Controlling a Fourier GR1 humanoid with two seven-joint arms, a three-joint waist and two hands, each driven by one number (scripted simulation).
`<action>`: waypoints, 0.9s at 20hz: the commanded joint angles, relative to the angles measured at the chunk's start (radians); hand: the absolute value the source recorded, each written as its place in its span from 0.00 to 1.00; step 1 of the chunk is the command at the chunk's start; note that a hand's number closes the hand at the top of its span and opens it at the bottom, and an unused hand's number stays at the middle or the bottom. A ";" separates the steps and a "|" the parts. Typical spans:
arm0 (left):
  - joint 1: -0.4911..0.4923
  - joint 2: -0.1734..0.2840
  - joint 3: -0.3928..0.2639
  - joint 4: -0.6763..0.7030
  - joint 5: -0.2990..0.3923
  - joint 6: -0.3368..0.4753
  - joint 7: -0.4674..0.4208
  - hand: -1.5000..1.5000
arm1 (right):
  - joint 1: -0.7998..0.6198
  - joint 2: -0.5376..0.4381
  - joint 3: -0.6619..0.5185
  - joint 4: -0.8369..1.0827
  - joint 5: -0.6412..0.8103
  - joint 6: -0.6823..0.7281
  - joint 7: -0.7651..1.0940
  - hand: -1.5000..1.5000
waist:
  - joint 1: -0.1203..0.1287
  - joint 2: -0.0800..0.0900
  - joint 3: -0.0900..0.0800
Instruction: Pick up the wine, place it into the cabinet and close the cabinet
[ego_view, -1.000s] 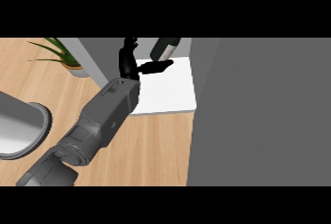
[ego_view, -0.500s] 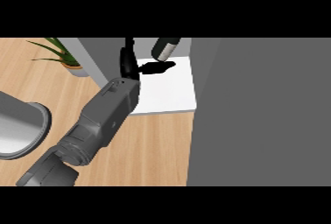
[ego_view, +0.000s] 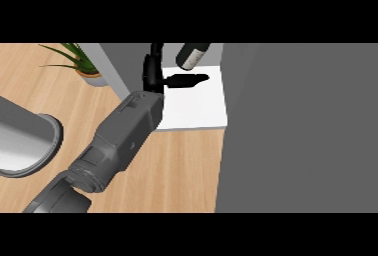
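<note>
- Wooden floor (ego_view: 177, 170) fills the lower left of the head view; at its far left, well apart from the working hand, a grey round pot (ego_view: 22, 145) sits half out of view, and a potted plant (ego_view: 77, 62) stands beyond it.
- Grey forearm (ego_view: 122, 135) runs up from the lower left edge toward the white cabinet shelf (ego_view: 196, 107). Which arm this is I cannot say with certainty; coming in from the view's left, it is most likely the left one, and the other hand does not show at all.
- Black, the left hand (ego_view: 153, 70) sits at the forearm's far end, over the shelf's left edge. Its fingers run straight up away from the wrist, and the thumb (ego_view: 188, 79) juts out sideways to the right. Nothing is curled round anything, so I judge it released.
- Just beyond the thumb and slightly to its right is the wine (ego_view: 192, 55), a dark bottle cut off by the view's upper edge. It looks apart from the hand, though the gap is narrow.
- Its long axis runs away from the hand, tilted a little rightward, with the near end pointing toward the thumb.
- My judgement: the bottle is already inside the cabinet, so the placing step looks done.
- To the right of hand and bottle, a broad grey cabinet door (ego_view: 295, 130) rises along the shelf's right edge; closing it is what seems left, and this is the only hand near it.
</note>
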 joint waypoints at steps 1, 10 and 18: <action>0.035 0.039 0.034 -0.053 0.014 -0.062 -0.045 0.00 | 0.042 0.005 0.036 -0.178 -0.046 -0.022 0.075 0.00 | 0.021 -0.007 -0.002; 0.120 0.000 -0.005 -0.274 -0.017 -0.053 0.017 0.00 | 0.012 0.021 0.048 -0.184 -0.014 -0.075 0.121 0.00 | 0.062 -0.024 -0.002; 0.308 -0.023 -0.071 -0.531 -0.056 0.012 0.040 0.00 | 0.003 -0.011 0.018 -0.228 -0.039 -0.080 0.167 0.00 | 0.059 -0.022 -0.002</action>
